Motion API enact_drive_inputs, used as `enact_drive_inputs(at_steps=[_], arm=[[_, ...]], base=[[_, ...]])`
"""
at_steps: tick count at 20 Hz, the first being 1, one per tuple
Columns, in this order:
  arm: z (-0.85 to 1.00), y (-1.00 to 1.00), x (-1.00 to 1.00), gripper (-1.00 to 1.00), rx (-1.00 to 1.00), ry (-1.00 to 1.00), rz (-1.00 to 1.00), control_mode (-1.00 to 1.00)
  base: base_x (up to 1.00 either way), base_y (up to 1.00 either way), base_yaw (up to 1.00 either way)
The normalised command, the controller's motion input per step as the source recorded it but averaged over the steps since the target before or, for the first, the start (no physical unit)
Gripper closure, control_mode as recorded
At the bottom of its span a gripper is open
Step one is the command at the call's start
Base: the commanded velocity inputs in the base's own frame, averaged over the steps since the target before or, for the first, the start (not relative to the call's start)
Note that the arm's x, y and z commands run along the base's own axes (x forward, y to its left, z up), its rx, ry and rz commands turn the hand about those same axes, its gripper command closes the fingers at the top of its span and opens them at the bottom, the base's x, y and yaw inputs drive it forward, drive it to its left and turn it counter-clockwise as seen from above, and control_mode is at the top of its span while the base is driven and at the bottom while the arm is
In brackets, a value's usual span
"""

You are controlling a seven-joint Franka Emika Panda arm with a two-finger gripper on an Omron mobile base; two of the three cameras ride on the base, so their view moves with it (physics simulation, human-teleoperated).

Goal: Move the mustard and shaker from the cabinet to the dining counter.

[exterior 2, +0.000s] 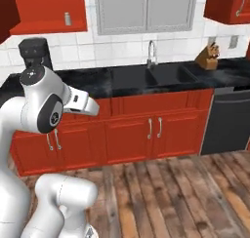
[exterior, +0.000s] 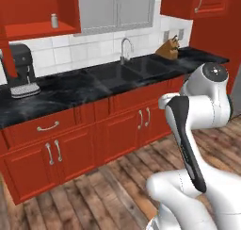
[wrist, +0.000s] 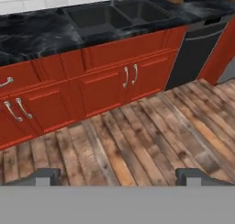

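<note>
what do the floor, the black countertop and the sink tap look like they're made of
The plank floor looks like weathered brown wood, matt, with visible grain and board seams. The black countertop looks like polished marble or a similar stone, judging by its white veining and soft sheen. The curved sink tap looks like shiny silvery metal, perhaps chrome or steel; being rendered, none of these is certain.

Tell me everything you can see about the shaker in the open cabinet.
The shaker is a small light-grey piece with a paler rounded top, tapering slightly. It stands upright on the bottom board of the open red cabinet, toward its right side, alone, touching nothing but the board under it. It is too small to make out holes or markings. In the right base view it shows as a grey stub in the same spot.
</note>
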Motion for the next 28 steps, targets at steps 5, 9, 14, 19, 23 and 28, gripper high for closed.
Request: enact_drive_inputs(at_steps=[5,9,14,19,23,28], arm=[[0.0,0.0,0.0,-1.0,0.0,0.0,0.0,1.0],[0.0,0.0,0.0,-1.0,0.0,0.0,0.0,1.0],[0.0,0.0,0.0,-1.0,0.0,0.0,0.0,1.0],[0.0,0.0,0.0,-1.0,0.0,0.0,0.0,1.0],[0.0,0.0,0.0,-1.0,0.0,0.0,0.0,1.0],[0.0,0.0,0.0,-1.0,0.0,0.0,0.0,1.0]], base=[[0.73,0.45,0.63],[1.0,-0.01,0.26],[0.94,-0.07,0.17],[0.81,-0.05,0.17],[0.78,-0.09,0.17],[0.66,-0.2,0.12]])
